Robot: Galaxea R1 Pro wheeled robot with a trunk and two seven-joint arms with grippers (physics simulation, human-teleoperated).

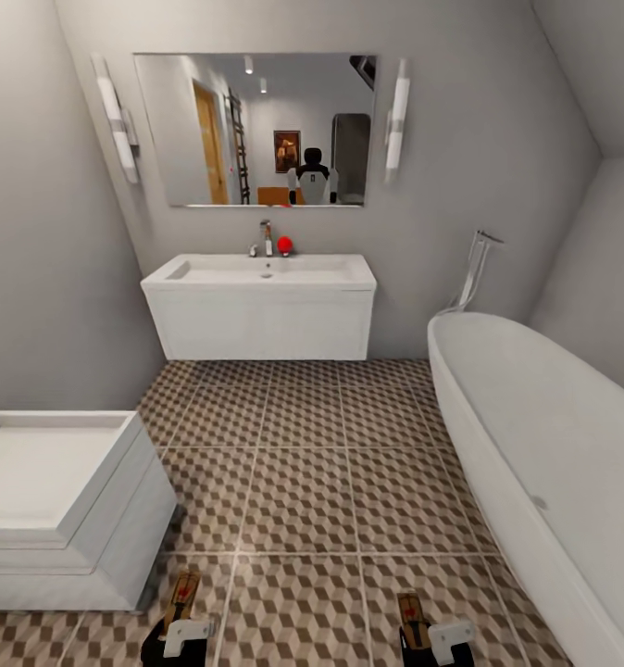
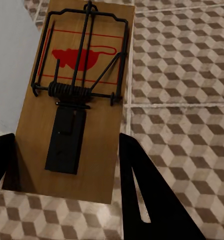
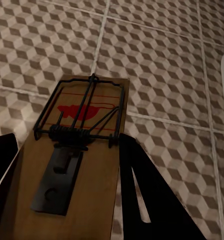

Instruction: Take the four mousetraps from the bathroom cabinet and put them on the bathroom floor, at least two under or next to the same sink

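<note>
Two mousetraps are held above the cube-patterned bathroom floor (image 1: pixel 303 482). My left gripper (image 1: pixel 176 637) is shut on one mousetrap (image 1: pixel 182 593), a wooden board with black wire and a red mark. In the left wrist view this mousetrap (image 2: pixel 77 100) sits between the black fingers (image 2: pixel 151 200). My right gripper (image 1: pixel 432 641) is shut on a second mousetrap (image 1: pixel 412 614), and in the right wrist view that mousetrap (image 3: pixel 77 160) lies between the fingers (image 3: pixel 151 200). The white wall-hung sink (image 1: pixel 266 310) stands straight ahead with open floor beneath it. The cabinet and the other mousetraps are out of view.
A small white drawer unit (image 1: pixel 62 509) stands close on the left, beside the left gripper. The rounded white bathtub (image 1: pixel 543 445) runs along the right side. A mirror (image 1: pixel 256 130) hangs above the sink, and a small red object (image 1: pixel 284 245) sits by the tap.
</note>
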